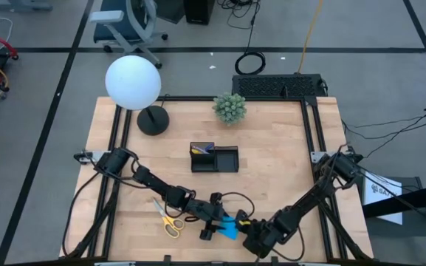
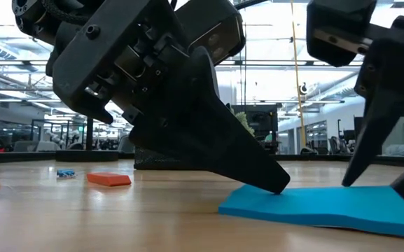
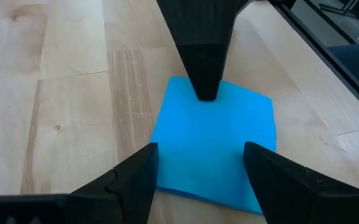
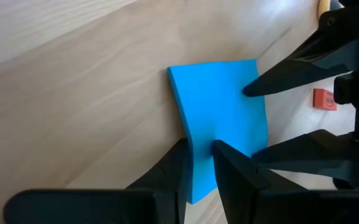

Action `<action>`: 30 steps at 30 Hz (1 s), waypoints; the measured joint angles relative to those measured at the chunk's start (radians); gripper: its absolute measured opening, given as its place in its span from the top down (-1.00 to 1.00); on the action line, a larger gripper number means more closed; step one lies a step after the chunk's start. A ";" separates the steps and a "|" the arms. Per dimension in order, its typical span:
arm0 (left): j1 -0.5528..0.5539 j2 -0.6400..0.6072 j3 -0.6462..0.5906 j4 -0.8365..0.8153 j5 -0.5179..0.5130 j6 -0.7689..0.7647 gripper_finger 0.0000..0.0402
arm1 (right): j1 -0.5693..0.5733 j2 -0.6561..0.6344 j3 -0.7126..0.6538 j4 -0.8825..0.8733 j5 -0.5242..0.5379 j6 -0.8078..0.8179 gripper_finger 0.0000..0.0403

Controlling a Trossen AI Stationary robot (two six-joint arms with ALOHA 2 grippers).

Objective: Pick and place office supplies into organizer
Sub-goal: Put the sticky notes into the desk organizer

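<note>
Lying flat on the wooden table [image 1: 272,148] near its front edge, the blue sticky-note pad [image 3: 216,143] has both grippers on it. The left gripper [image 3: 199,163] comes at the pad with its fingers spread wide, one fingertip [image 3: 143,163] over each side of the pad; in the low view one of its fingers [image 2: 258,171] touches the pad's top surface. The right gripper [image 4: 199,155] comes from the opposite side with its jaws narrow, still open around one edge of the pad, which bends slightly there. Yellow-handled scissors [image 1: 167,217] lie just to the left of the left gripper. A small red piece [image 2: 109,179] and a tiny blue piece [image 2: 65,173] sit on the table farther back. The black organizer [image 1: 214,157] stands in the middle of the table, well apart from the pad, with what seems to be a few items in its left compartment. Behind it are a green spiky ball [image 1: 229,108] and a lamp [image 1: 134,83].
</note>
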 joint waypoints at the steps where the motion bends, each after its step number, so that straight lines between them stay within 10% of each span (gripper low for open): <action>1: 0.000 0.000 0.000 0.000 0.000 0.000 -0.21 | -0.003 0.000 0.000 0.001 -0.002 0.000 0.65; 30: 0.003 -0.073 0.001 0.004 -0.051 0.065 -0.21 | -0.017 0.001 0.000 0.049 -0.058 0.047 0.99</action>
